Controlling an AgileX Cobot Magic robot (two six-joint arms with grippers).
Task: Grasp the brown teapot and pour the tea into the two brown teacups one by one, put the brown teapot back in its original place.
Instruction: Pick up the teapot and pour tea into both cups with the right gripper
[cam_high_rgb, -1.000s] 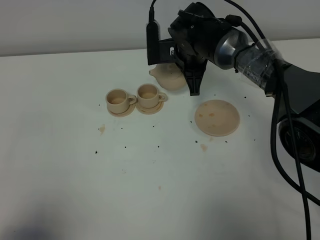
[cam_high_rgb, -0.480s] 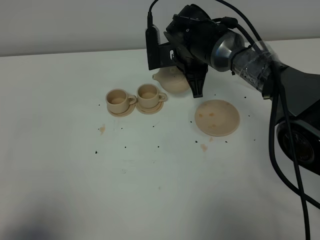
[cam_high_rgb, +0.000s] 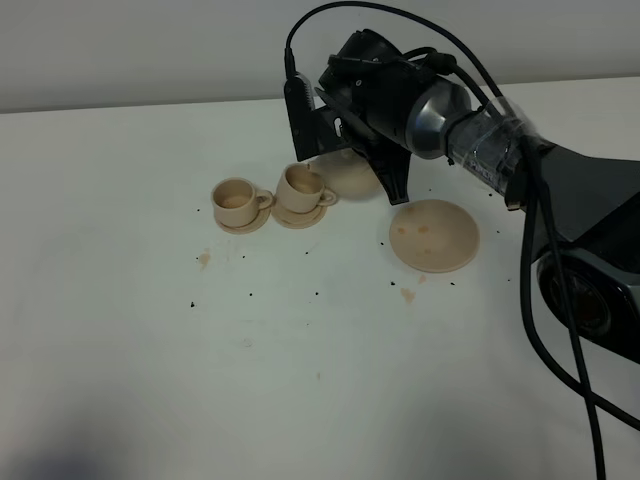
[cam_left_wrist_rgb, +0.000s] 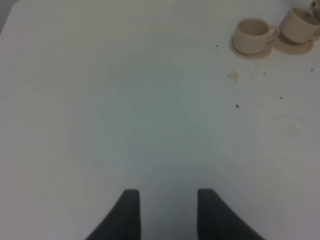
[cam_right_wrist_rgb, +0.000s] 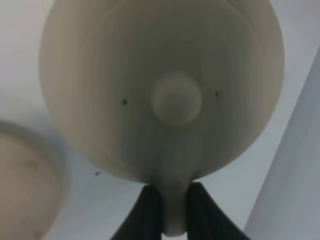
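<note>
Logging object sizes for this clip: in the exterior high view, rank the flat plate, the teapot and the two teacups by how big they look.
1. flat plate, largest.
2. brown teapot, partly hidden, so its rank is unsure.
3. two teacups, smallest; they look alike.

R gripper (cam_right_wrist_rgb: 171, 192): black. Teapot (cam_right_wrist_rgb: 100, 75): beige-tan, plain, 2 dark dots near knob (cam_right_wrist_rgb: 176, 98). Near teacup (cam_high_rgb: 297, 186), far teacup (cam_high_rgb: 236, 200): same tan. Plate (cam_high_rgb: 434, 234): tan, darker blotches. Tabletop (cam_high_rgb: 150, 350): white, black specks, brown stains.

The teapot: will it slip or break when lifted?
The round beige ceramic teapot looks smooth, so probably slippery. The right pincer grips only its thin loop handle, so it may swing. Being ceramic, it would likely crack if dropped.
</note>
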